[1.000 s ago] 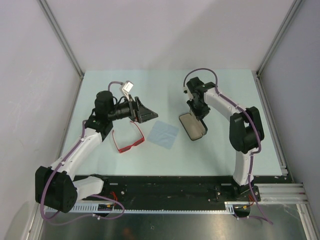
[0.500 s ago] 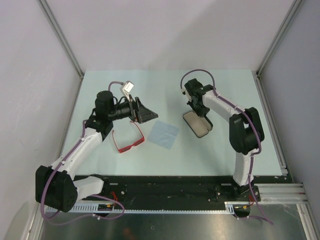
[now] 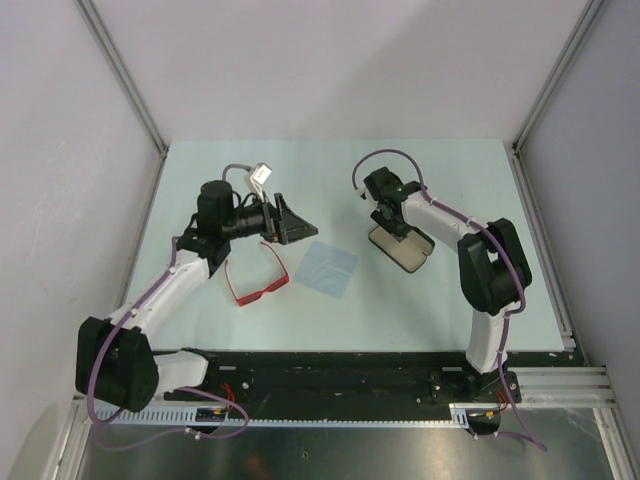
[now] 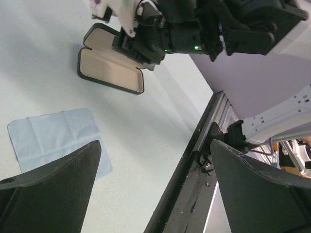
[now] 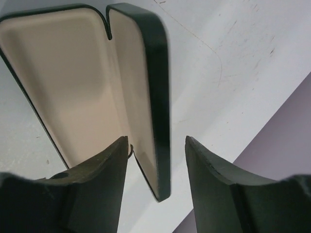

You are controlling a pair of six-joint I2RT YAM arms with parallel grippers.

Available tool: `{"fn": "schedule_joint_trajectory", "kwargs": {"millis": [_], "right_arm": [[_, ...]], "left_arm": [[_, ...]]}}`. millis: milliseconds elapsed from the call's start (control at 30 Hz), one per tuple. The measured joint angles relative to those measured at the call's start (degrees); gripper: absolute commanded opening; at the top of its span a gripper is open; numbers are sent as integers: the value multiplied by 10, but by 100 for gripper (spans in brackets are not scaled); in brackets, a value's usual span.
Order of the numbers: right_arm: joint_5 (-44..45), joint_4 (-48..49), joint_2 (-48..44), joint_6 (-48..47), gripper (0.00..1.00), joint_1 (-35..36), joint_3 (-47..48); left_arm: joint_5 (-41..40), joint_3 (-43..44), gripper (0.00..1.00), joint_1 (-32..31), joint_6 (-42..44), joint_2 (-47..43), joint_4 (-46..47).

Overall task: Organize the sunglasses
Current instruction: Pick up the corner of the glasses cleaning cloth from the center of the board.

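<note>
The sunglasses (image 3: 257, 281) lie left of centre, awaiting the opened case (image 3: 405, 255). The right gripper (image 5: 156, 141) straddles its rim, jaws parted, and the left gripper (image 4: 154, 145) gapes empty.

The left arm (image 3: 165, 285) and right arm (image 3: 445, 212) share white link shells, black joints and thin purple cables (image 3: 384, 153)
</note>
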Motion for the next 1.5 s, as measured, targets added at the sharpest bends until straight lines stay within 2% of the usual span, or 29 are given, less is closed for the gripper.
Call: {"fn": "schedule_joint_trajectory", "kwargs": {"millis": [200, 400, 533, 700, 767, 867, 1000, 1267, 1500], "right_arm": [[-9, -8, 0, 8, 64, -9, 4], [-18, -27, -9, 33, 83, -12, 43], [-20, -28, -49, 75, 86, -12, 74], [-46, -19, -111, 204, 70, -3, 111], [-71, -9, -135, 272, 65, 9, 103], [-103, 30, -172, 370, 57, 38, 48], [-124, 52, -180, 477, 45, 92, -23], [-130, 73, -93, 591, 45, 120, -46], [-150, 98, -27, 629, 44, 111, -51]], "left_arm": [[-8, 4, 100, 0, 0, 33, -3], [-21, 24, 100, 0, 1, 61, -4], [-33, 46, 99, 0, 4, 96, -3], [-69, 74, 88, -2, 14, 148, -12], [-97, 96, 80, -8, 31, 172, -36], [-146, 130, 67, -21, 56, 202, -68], [-216, 169, 56, -38, 81, 242, -110], [-307, 216, 48, -55, 97, 336, -179], [-322, 225, 47, -66, 101, 389, -215]]}}
